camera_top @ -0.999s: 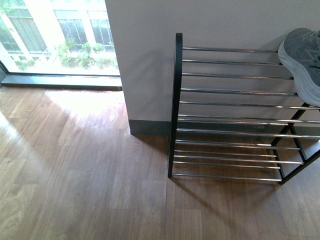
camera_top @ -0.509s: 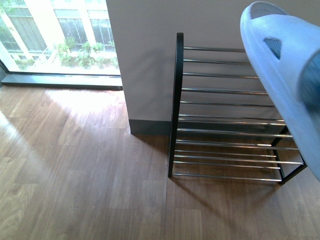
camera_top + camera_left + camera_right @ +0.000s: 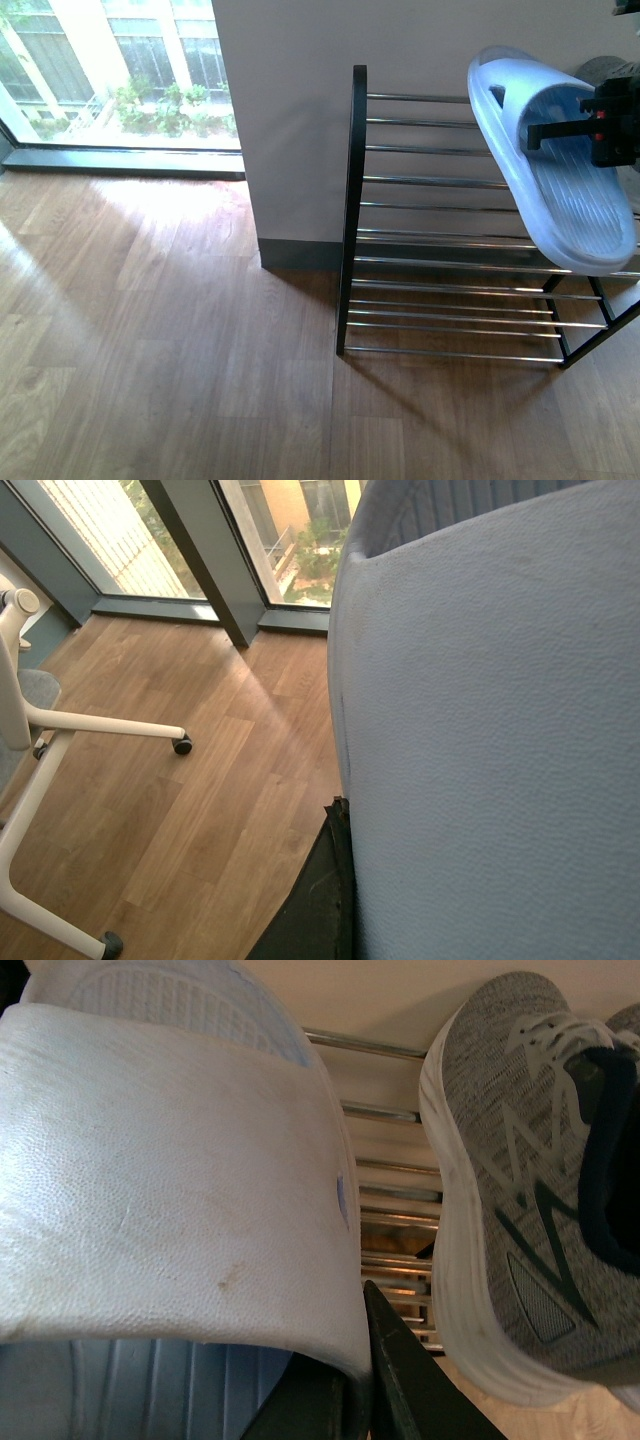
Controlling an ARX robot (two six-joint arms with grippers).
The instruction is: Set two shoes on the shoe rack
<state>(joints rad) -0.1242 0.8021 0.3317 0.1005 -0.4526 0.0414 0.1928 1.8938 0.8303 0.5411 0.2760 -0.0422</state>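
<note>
Presently the right hand (image 3: 545,130) is clamped on the broad strap of a pale blue moulded plastic slide (image 3: 560,170), with one dark finger (image 3: 400,1380) against the strap's edge in the right wrist view. The slide hangs tilted over the right part of the top tier of the tall black-framed shoe rack with chrome rods (image 3: 450,180), its ribbed footbed facing the front camera. Whether it touches the rods cannot be told. Just beside it, a grey knit sneaker with a white sole and dark collar (image 3: 530,1180) lies on the same top rods, near the wall. The left hand's state cannot be told: the left wrist view is filled by the textured strap of a second pale blue slide (image 3: 490,740), above a wooden floor (image 3: 200,780).
</note>
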